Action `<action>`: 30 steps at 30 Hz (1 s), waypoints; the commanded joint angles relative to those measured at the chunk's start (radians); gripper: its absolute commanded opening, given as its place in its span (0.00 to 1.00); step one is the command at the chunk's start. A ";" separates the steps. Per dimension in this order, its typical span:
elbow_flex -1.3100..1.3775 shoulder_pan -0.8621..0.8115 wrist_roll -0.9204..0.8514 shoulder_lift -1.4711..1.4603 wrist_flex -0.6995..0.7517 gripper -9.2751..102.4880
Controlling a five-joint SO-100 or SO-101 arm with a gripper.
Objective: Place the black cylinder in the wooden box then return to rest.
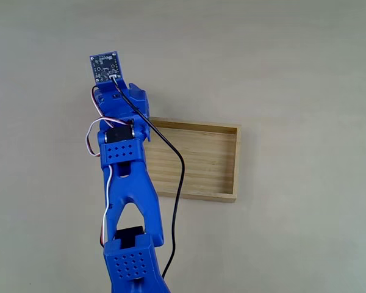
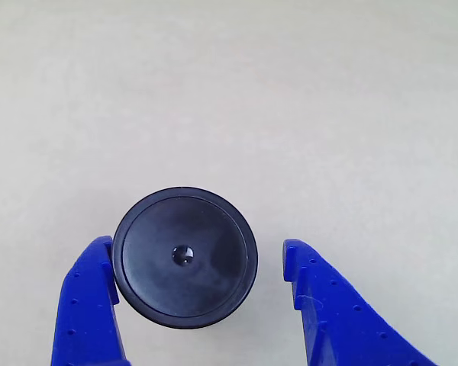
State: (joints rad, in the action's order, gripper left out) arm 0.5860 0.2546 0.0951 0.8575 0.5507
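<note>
Gripper [image 2: 195, 263] fingers spread wide around the cylinder [image 2: 185, 258] in the other view, the left finger [image 2: 88, 305] touching the cylinder's rim and the right finger [image 2: 328, 305] standing apart from it across a strip of bare table [image 2: 229, 91]. Upright on the pale table, the black cylinder shows its round top and central dimple. Seen from the fixed view, the blue arm [image 1: 129, 183] reaches up the frame past the left end of the box [image 1: 198, 160], a small circuit board [image 1: 106, 66] at its tip and a black cable [image 1: 177, 201] trailing back along it. What shows of the box's plank floor lies bare.
</note>
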 commanded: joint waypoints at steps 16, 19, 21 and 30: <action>0.144 0.006 0.006 -0.034 -0.037 0.26; 0.150 0.008 0.003 -0.028 -0.037 0.25; 0.152 0.008 0.002 -0.026 -0.037 0.24; 0.207 0.003 0.005 -0.018 -0.037 0.24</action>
State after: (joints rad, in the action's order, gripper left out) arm 0.6351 0.2577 0.0951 0.8851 0.5507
